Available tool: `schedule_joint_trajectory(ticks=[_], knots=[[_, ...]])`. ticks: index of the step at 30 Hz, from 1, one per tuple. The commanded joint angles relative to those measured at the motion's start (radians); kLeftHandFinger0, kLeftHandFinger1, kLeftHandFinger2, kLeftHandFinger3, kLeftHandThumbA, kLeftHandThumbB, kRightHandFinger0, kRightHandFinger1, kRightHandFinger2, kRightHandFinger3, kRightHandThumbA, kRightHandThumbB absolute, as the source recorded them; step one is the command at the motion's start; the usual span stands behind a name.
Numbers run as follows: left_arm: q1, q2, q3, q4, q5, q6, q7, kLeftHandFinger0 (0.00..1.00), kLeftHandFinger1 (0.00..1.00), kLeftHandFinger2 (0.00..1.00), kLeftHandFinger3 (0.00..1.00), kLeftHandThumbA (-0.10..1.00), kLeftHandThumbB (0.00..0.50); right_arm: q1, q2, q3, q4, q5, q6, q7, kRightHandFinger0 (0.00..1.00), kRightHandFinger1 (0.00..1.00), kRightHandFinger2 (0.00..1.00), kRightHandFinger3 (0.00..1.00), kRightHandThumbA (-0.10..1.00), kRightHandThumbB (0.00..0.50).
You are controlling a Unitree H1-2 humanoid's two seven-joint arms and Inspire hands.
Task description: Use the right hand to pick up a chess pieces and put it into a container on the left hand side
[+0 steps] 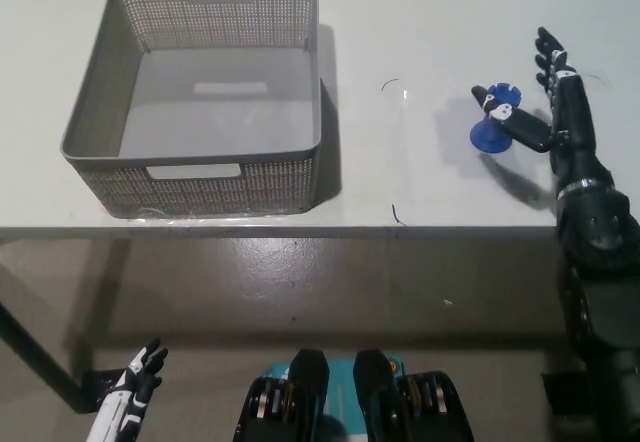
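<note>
A blue chess rook (492, 122) stands upright on the white table (420, 22), right of centre. My black right hand (545, 102) is open beside it on its right, thumb reaching across the rook's front and fingers stretched up past it. The fingers are not closed round the piece. A grey perforated basket (290, 177) sits on the table's left part and holds nothing. My white left hand (130, 397) hangs low at the bottom left, below the table edge, fingers apart.
The table's front edge (300, 230) runs across the picture's middle, with dark floor below it. Small dark marks (388, 85) lie on the table between basket and rook.
</note>
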Motion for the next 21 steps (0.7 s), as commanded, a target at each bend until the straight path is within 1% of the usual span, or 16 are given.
schedule_joint_trajectory(ticks=[1, 4, 9, 11, 13, 15, 16, 17, 18, 21], knots=[[0.006, 0.008, 0.002, -0.024, 0.002, -0.038, -0.004, 1.0, 1.0, 1.0, 1.0, 1.0, 0.259, -0.107, -0.032, -0.014, 0.12, 0.035, -0.033, -0.025, 1.0, 1.0, 1.0, 1.0, 0.88, 0.392], [0.009, 0.007, 0.003, -0.025, 0.002, -0.039, -0.003, 1.0, 1.0, 1.0, 1.0, 1.0, 0.257, -0.147, -0.043, -0.014, 0.224, 0.041, -0.059, -0.031, 1.0, 1.0, 1.0, 1.0, 0.9, 0.413], [0.008, 0.009, 0.009, -0.023, -0.008, -0.039, -0.007, 1.0, 1.0, 1.0, 1.0, 1.0, 0.281, -0.201, -0.06, -0.015, 0.363, 0.055, -0.107, -0.034, 1.0, 1.0, 1.0, 1.0, 0.88, 0.402], [0.008, 0.011, 0.01, -0.025, -0.005, -0.042, -0.006, 1.0, 1.0, 1.0, 1.0, 1.0, 0.278, -0.216, -0.068, -0.021, 0.405, 0.071, -0.123, -0.028, 1.0, 1.0, 1.0, 1.0, 0.88, 0.428], [0.004, 0.013, 0.011, -0.019, -0.006, -0.048, -0.007, 1.0, 1.0, 1.0, 1.0, 1.0, 0.284, -0.232, -0.078, -0.018, 0.439, 0.073, -0.133, -0.024, 1.0, 1.0, 1.0, 1.0, 0.9, 0.466], [0.005, 0.014, 0.012, -0.024, -0.014, -0.041, -0.013, 1.0, 1.0, 1.0, 1.0, 1.0, 0.297, -0.241, -0.085, -0.014, 0.459, 0.074, -0.136, -0.02, 1.0, 1.0, 1.0, 1.0, 0.89, 0.466], [0.004, 0.014, 0.012, -0.021, -0.011, -0.043, -0.012, 1.0, 1.0, 1.0, 1.0, 1.0, 0.302, -0.246, -0.09, -0.011, 0.472, 0.073, -0.142, -0.02, 1.0, 1.0, 1.0, 1.0, 0.9, 0.479], [0.004, 0.013, 0.012, -0.018, -0.01, -0.046, -0.012, 1.0, 1.0, 1.0, 1.0, 1.0, 0.304, -0.249, -0.094, -0.008, 0.479, 0.071, -0.144, -0.02, 1.0, 1.0, 1.0, 1.0, 0.9, 0.48], [0.005, 0.013, 0.012, -0.017, -0.007, -0.049, -0.011, 1.0, 1.0, 1.0, 1.0, 1.0, 0.305, -0.253, -0.097, -0.005, 0.492, 0.071, -0.148, -0.019, 1.0, 1.0, 1.0, 1.0, 0.91, 0.474], [0.011, 0.015, 0.01, -0.02, -0.01, -0.048, -0.016, 1.0, 1.0, 1.0, 1.0, 1.0, 0.302, -0.268, -0.102, -0.014, 0.531, 0.087, -0.149, -0.011, 1.0, 1.0, 1.0, 1.0, 0.9, 0.484]])
